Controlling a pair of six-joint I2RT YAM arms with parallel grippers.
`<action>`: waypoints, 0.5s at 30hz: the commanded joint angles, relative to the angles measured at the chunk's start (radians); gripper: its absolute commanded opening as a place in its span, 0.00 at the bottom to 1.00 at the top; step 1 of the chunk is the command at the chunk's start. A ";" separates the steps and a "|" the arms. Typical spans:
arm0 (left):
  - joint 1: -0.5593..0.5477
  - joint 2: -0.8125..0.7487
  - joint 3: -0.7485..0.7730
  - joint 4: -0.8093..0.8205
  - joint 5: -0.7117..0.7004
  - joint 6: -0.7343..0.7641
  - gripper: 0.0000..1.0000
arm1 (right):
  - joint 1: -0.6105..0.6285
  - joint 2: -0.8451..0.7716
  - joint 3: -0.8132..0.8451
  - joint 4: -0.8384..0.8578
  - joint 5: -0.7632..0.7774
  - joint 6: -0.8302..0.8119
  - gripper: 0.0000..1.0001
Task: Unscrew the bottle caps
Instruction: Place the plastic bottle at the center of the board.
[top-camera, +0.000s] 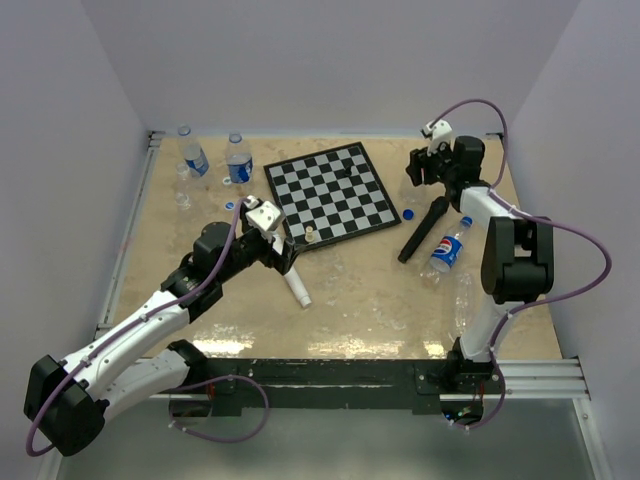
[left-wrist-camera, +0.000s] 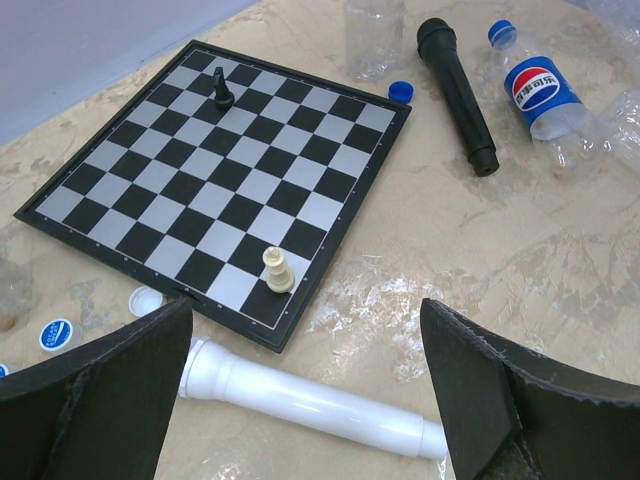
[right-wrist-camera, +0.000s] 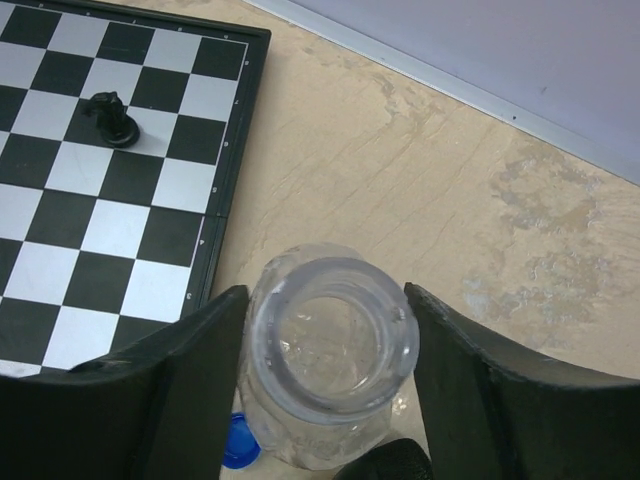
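Observation:
In the right wrist view a clear uncapped bottle (right-wrist-camera: 330, 350) stands upright with its open mouth between my right gripper's (right-wrist-camera: 328, 335) fingers. The jaws flank the rim closely and stand open. A loose blue cap (right-wrist-camera: 238, 440) lies on the table beside that bottle's base. From above, the right gripper (top-camera: 418, 168) hovers at the chessboard's right edge, over the bottle (top-camera: 411, 190). My left gripper (left-wrist-camera: 305, 312) is wide open and empty above a white microphone (left-wrist-camera: 310, 400). A capped bottle with a round logo (top-camera: 448, 248) lies on its side. Two labelled bottles (top-camera: 194, 155) (top-camera: 238, 158) stand at the back left.
A chessboard (top-camera: 330, 195) fills the middle, with a pale piece (left-wrist-camera: 278, 270) and a black piece (left-wrist-camera: 224, 92) on it. A black microphone (top-camera: 424, 228) lies right of the board. Loose caps (left-wrist-camera: 147, 300) (left-wrist-camera: 55, 335) lie left of it. Walls close in on three sides.

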 joint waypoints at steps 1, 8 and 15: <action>0.000 -0.004 0.044 0.014 0.010 0.014 1.00 | -0.003 -0.036 -0.009 0.003 -0.020 -0.033 0.70; 0.001 -0.004 0.045 0.011 0.010 0.014 1.00 | -0.019 -0.053 -0.023 0.002 -0.043 -0.040 0.81; 0.000 -0.004 0.047 0.010 0.010 0.015 1.00 | -0.030 -0.069 -0.032 0.003 -0.072 -0.046 0.88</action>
